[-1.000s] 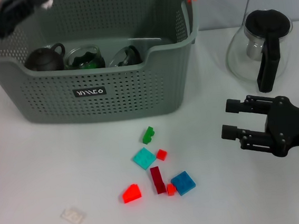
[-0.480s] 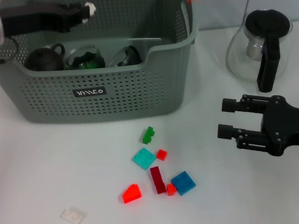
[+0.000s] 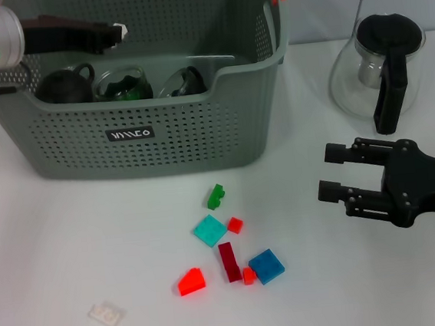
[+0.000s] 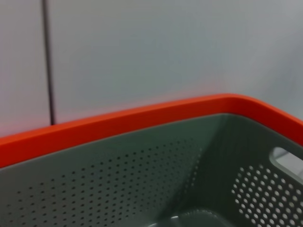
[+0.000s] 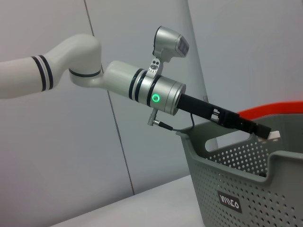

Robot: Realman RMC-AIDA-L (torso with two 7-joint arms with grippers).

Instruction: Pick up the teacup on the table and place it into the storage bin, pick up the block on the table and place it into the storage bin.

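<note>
The grey storage bin stands at the back left; its perforated wall and orange rim fill the left wrist view. Inside it lie a dark teacup and two glass cups. My left gripper hovers over the bin's left half, shut on a small white block. Several blocks lie on the table: green, teal, dark red, blue, orange-red and a clear one. My right gripper is open and empty, right of the blocks.
A glass pitcher with black lid and handle stands at the back right, behind my right gripper. Small red pieces sit among the blocks. The bin and my left arm also show in the right wrist view.
My left gripper swung from the bin's far left corner out over its inside, then moved well down. The right gripper has barely moved.
</note>
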